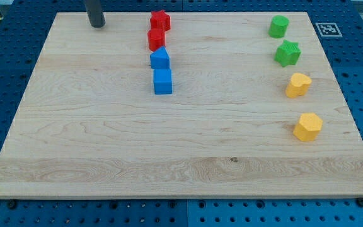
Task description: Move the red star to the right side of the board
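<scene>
Only the one camera view to go on, so here goes: my tip (pixel 97 25) is parked near the board's (pixel 106 145) top edge, off to the view's left of the red star (pixel 160 19), with bare wood between them and nothing touching. There's no claw on this rig, just the rod, so there's nothing to open or close and it's holding nothing. The red star sits at the very top of a little column, touching or nearly touching a second red block (pixel 156 39) just below it (shape's hard to call, roundish maybe), then a blue block (pixel 160 58) and a blue cube (pixel 162 81) under that. Biggest risk I'd guess: pushing rightward from where I am, a slightly low contact would catch the other red block too and drag both along. The star's points could also make it spin off the rod and skid toward the top edge, which is really close. And the right side is already crowded with a green cylinder (pixel 278 26), green star (pixel 287 53), yellow heart-ish block (pixel 298 84) and yellow hexagon (pixel 307 127), so overshooting could knock the green ones. As for orientation, a star has no real long axis, and it's too small to tell which way a point faces.
</scene>
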Tool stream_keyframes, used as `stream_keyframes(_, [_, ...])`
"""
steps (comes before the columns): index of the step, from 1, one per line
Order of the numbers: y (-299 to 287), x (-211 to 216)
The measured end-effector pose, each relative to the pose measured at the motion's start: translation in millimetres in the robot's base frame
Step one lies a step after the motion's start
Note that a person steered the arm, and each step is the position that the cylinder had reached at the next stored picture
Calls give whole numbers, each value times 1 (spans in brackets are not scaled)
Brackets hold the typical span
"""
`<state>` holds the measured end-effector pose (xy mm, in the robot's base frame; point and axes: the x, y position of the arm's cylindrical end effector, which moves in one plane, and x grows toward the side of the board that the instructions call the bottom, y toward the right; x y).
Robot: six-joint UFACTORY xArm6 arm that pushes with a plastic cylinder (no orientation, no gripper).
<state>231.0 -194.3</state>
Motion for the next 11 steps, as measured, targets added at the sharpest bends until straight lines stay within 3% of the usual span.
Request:
stream_keyframes(2, [13,0])
stream_keyframes(5, [133,-15])
stream_keyframes(7, [113,11])
stream_keyframes(9, [181,16])
stream_keyframes(11, [198,21])
